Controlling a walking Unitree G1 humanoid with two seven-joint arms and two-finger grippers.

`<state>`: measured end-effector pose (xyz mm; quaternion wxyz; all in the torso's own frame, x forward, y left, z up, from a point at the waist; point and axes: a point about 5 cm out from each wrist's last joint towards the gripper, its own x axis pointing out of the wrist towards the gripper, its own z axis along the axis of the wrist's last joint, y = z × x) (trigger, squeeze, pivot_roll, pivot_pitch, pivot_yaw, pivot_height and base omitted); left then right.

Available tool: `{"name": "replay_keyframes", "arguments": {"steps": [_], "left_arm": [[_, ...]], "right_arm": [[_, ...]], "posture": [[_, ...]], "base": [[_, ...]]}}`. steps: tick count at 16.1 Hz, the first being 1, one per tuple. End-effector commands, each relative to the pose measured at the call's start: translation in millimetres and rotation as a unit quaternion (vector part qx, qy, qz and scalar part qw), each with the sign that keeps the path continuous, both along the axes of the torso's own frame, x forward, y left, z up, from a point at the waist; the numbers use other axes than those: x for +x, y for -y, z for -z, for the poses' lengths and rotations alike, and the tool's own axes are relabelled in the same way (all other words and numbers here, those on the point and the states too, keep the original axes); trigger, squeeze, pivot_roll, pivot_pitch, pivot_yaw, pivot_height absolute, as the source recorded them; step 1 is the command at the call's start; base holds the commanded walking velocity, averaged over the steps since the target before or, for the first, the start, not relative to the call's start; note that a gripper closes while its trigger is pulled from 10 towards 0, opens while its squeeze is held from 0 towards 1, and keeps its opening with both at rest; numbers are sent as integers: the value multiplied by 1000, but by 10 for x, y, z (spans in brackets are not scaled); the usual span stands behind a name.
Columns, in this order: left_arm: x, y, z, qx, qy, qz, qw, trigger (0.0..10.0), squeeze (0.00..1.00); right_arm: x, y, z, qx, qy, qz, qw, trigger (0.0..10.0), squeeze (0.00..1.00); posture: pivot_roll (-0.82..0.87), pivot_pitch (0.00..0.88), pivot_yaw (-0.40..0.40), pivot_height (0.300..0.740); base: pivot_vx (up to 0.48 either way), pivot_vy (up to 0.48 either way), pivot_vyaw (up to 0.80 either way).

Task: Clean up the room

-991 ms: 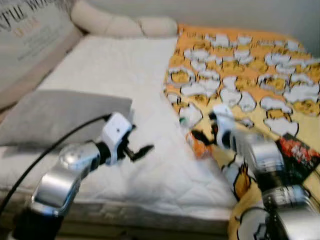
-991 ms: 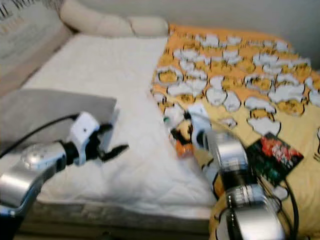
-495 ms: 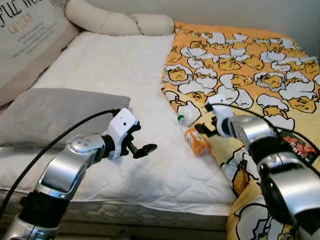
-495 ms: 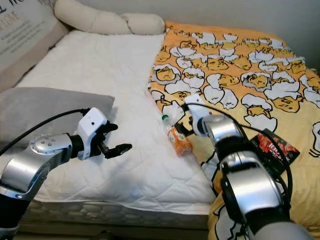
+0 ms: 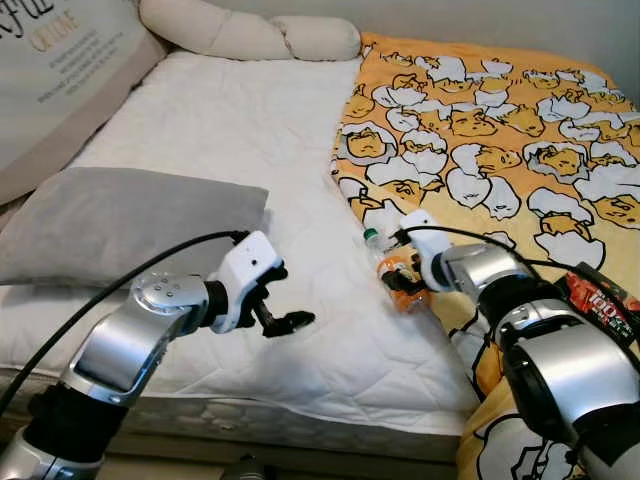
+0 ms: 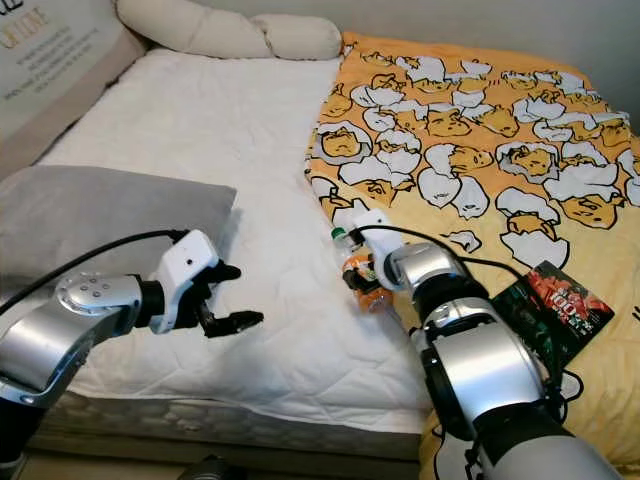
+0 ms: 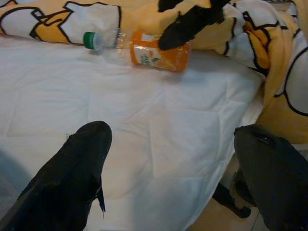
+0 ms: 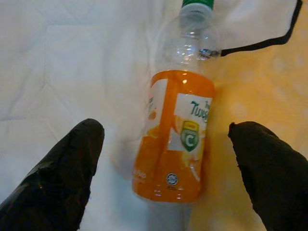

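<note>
Bed (image 5: 250,130): right gripper (image 8: 166,159) open, straddling orange bottle (image 8: 175,139) at blanket edge (image 5: 345,185); left gripper (image 5: 285,322) open above mattress

A bottle (image 5: 396,272) lies on the bed (image 5: 230,140), at the left edge of the quilt (image 5: 500,130) that covers the bed's right side. A pillow (image 5: 110,220) lies near left and a bolster (image 5: 250,35) far. A packet (image 5: 598,300) rests on the quilt, near right.

Head views overlook bed (image 5: 250,150); wrist views share bottle (image 8: 175,139).
</note>
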<state>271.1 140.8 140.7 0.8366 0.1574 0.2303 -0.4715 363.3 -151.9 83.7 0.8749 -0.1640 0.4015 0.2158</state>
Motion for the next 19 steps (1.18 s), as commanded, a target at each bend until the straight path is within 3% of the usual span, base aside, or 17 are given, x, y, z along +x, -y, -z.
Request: {"name": "replay_keyframes", "arguments": {"steps": [1,14,15,17,19], "left_arm": [[-30,25,-12,0,-2,8,1000,10000,0],[-109,63,-268,-18,34,21,999,10000,0],[-108,61,-298,-22,40,18,999,10000,0],[-120,55,-332,-27,45,14,999,10000,0],[-123,38,-337,-23,48,10,999,10000,0]], "right_arm": [[-6,45,16,-13,1,4,1000,10000,0],[-103,-33,229,27,14,59,998,10000,0],[-89,-71,210,39,19,52,998,8902,0],[-63,-125,175,52,33,40,997,10000,0],[-31,-194,129,59,53,17,997,10000,0]], "posture": [[27,0,-8,740],[89,241,-21,740],[88,243,-22,740],[94,242,-27,740],[102,241,-32,740]], "base": [[0,0,0],[0,0,0],[0,0,0],[0,0,0],[0,0,0]]}}
